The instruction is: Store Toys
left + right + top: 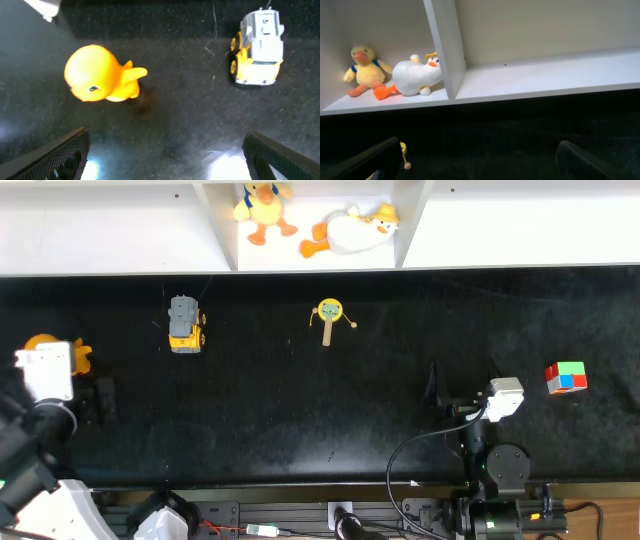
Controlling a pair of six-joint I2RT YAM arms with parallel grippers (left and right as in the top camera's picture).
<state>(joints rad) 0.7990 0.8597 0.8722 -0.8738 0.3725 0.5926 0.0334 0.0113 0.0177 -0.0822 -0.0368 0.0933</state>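
so, six toys in all: 1 toy truck (184, 323), 1 orange toy (100, 75), 1 rattle drum (330, 315), 1 colour cube (566, 377) and 2 plush ducks, i.e. a yellow plush duck (264, 208) and a white plush duck (350, 230). taking the truck as ref on the black table (300, 410): the orange toy lies near it on the left arm's side, not touching it. the rattle drum is on the truck's other side, approx level w/ it. the colour cube is well apart, far out on that same side and a bit nearer the arm bases. both ducks lie past the truck in the middle compartment of the white shelf (120, 230), side by side; can't tell if they touch. 2 grippers. the left gripper (165, 160) hovers just short of the truck and orange toy, both ahead of its fingers, neither touched; fingers spread wide, holding nothing. the right gripper (480, 165) is well apart from the truck, between rattle drum and cube, fingers also spread wide, empty, facing the shelf.
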